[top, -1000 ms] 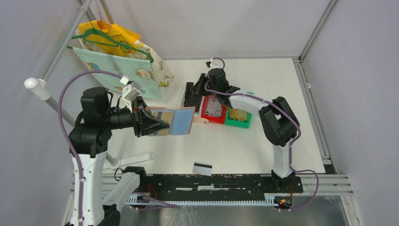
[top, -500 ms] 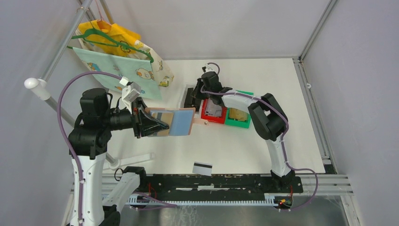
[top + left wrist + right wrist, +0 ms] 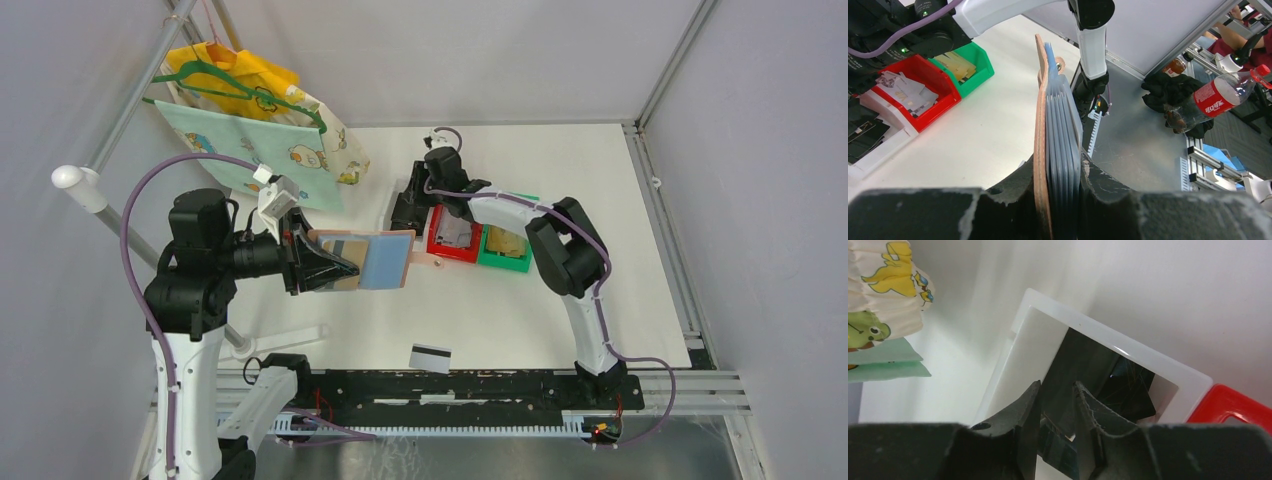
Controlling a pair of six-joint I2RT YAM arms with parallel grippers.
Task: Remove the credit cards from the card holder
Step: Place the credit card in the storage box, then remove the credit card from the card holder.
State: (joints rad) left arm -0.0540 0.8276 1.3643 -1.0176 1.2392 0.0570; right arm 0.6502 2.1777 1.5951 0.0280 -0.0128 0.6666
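Now the reddish-brown leather-like folding card holder (image 3: 375, 258) is held up in the air, above the left half of the white desk (image 3: 560, 190), spread open so that its light-blue pockets face upward. The left claw (image 3: 322, 265) is clamped tight on its left end, both jaws pressing the leather cover and the stack of clear sleeves between them. From that grip the holder's long axis runs out to the right, and its free end with the snap tab points toward the bins. A tan and grey patch shows in the pocket next to the jaws; it may be a card, but that is too small to tell. One thin white plastic card with a black magnetic stripe (image 3: 430, 357) lies flat on the desk, nearer the arm bases and well apart from the holder. The right claw (image 3: 1057, 407) hangs over the white plastic bin (image 3: 1148, 362), where dark cards lie, with its jaws a little apart and nothing clearly pinched. Beside that bin stand a red plastic bin (image 3: 432, 237) and a green plastic bin (image 3: 505, 264). Judged from this, the next card falls to the right claw, the only free one: the holder lies to its left and nearer the bases, so it would approach along the long axis from the free end.
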